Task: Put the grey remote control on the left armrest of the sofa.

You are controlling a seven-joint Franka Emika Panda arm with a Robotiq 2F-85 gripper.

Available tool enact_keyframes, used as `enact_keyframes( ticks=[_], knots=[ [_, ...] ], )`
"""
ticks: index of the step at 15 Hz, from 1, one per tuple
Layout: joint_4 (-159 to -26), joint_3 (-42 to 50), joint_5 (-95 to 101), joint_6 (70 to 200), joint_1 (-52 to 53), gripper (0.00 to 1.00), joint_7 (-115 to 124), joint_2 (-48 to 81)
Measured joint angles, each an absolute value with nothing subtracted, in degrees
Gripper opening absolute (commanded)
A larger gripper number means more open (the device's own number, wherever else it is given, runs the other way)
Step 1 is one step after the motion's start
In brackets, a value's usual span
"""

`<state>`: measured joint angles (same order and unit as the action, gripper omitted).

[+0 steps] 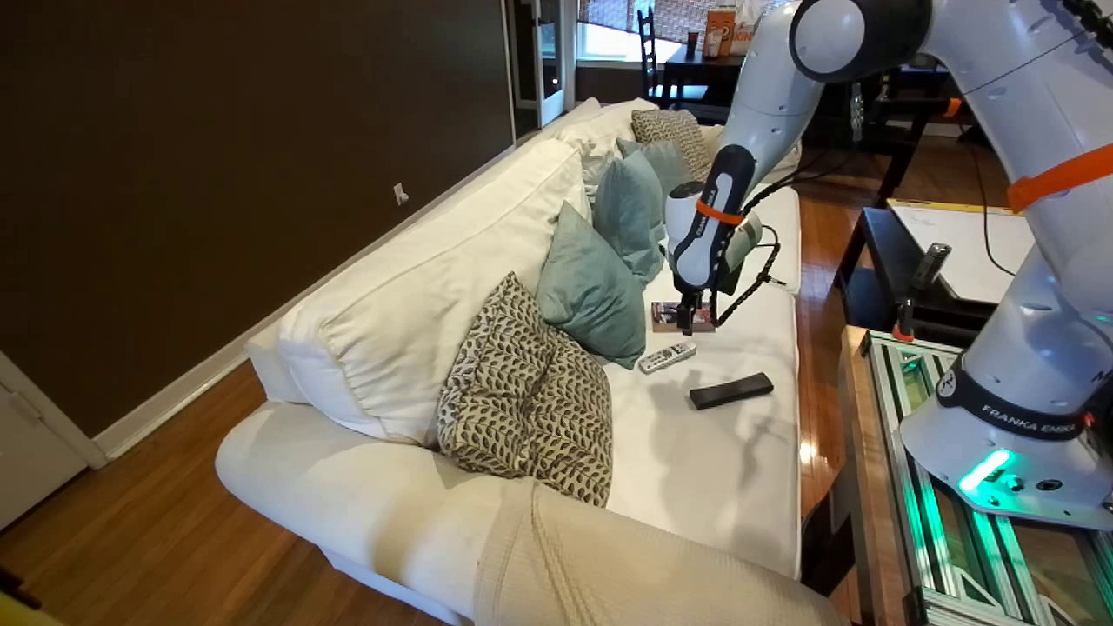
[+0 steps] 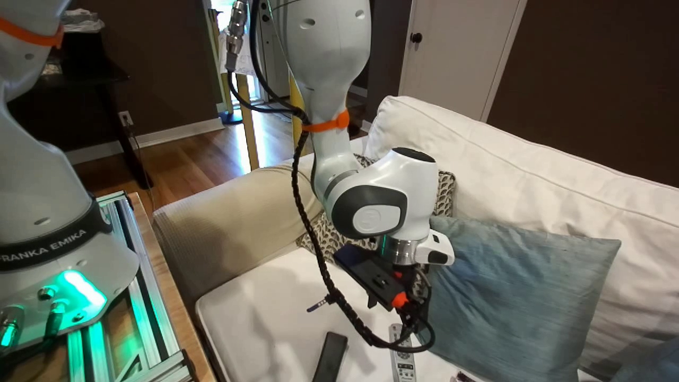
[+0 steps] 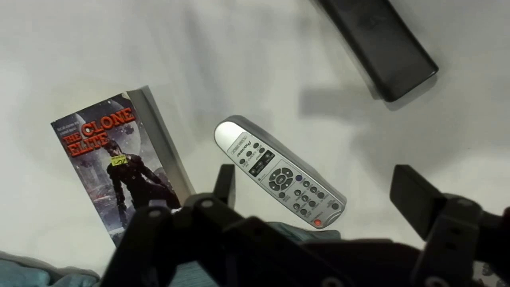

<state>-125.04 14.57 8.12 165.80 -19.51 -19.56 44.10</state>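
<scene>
My jaws stand wide apart. The grey remote (image 3: 281, 173) lies slantwise below them on the sofa (image 1: 678, 469); the wrist view shows one end of it between the two, and the book (image 3: 123, 171) outside them.

The grey remote control (image 3: 279, 171) shows smooth silvery plastic, the black remote (image 3: 382, 48) glossy plastic; matt cloth covers the sofa (image 1: 426, 287), ribbed fabric part of its armrest (image 1: 609, 561), above a polished wood floor (image 1: 217, 539).

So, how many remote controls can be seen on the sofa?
2: the grey remote control lies, in the wrist view, between the book and the black remote, which is nearer the front edge of the sofa. Cushions may hide others.
</scene>
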Motion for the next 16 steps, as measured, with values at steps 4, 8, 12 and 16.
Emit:
enact_keyframes(
  ticks=[4,8,12,16],
  knots=[
    [-125.00,14.57,8.12,165.80,-19.51,1.00,-19.56,44.10],
    [-124.15,15.50,10.38,167.04,-19.12,1.00,-19.54,45.16],
    [-122.55,16.44,14.49,171.29,-19.28,1.00,-21.24,48.32],
    [-120.23,16.08,17.15,175.90,-20.28,1.00,-24.41,52.49]
  ],
)
